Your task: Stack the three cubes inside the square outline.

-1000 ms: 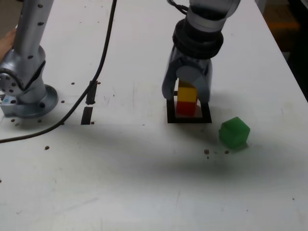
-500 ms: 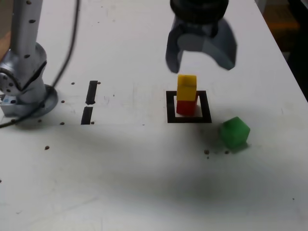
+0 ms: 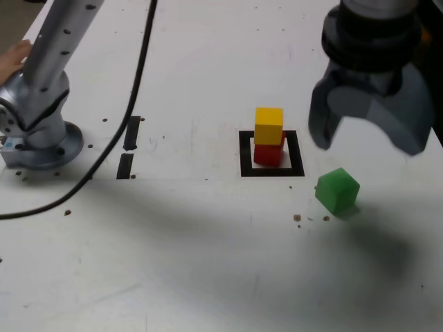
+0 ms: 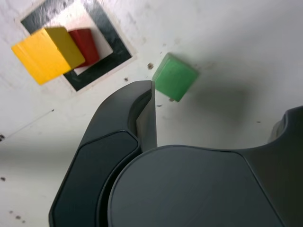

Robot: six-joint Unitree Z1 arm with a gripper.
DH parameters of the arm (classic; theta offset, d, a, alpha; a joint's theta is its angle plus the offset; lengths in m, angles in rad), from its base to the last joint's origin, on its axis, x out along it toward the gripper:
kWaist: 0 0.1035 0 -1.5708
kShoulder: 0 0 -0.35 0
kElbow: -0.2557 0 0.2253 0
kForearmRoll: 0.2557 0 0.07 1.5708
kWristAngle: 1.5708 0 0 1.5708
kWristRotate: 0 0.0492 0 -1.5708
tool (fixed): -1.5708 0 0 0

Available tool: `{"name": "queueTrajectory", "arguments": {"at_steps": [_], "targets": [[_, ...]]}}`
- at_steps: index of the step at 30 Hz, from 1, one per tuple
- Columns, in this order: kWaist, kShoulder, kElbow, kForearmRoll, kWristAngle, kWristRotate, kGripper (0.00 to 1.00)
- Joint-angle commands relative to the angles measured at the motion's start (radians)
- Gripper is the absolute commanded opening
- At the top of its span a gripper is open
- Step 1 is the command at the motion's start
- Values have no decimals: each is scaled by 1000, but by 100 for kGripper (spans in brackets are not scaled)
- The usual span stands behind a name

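Table (image 3: 173,277) edges slope away at the exterior view's upper left and right; the square outline (image 3: 272,172) lies well in from both. The red cube (image 3: 268,154) sits inside it, near the tape, with the yellow cube (image 3: 268,126) on top. The green cube (image 3: 337,190) rests outside, just beyond the outline's lower right corner in the exterior view, a bare gap between. The gripper (image 3: 369,146) hangs above the table toward the exterior view's right edge, jaws spread wide, holding nothing.

Count: three cubes, two stacked and one apart; one outline; two black tape strips (image 3: 131,133) toward the exterior view's left, well apart from the outline; one cable (image 3: 131,104) passing beside them; one hand (image 3: 14,59) at the left border, by the arm's base (image 3: 45,145).
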Motion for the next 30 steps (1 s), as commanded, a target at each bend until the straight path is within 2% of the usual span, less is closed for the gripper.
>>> {"name": "queueTrajectory", "arguments": {"at_steps": [1, 4, 8, 13, 17, 25, 30], "targets": [[1, 18, 8, 18, -23, -33, 93], [3, 39, 49, 18, -87, -241, 92], [-7, 43, 53, 8, -105, -417, 90], [-12, 47, 80, -21, -111, -554, 89], [-1, 56, 140, -78, -114, -609, 89], [41, 70, 237, -194, -118, -613, 89], [47, 88, 258, -259, -118, -608, 83]]}}
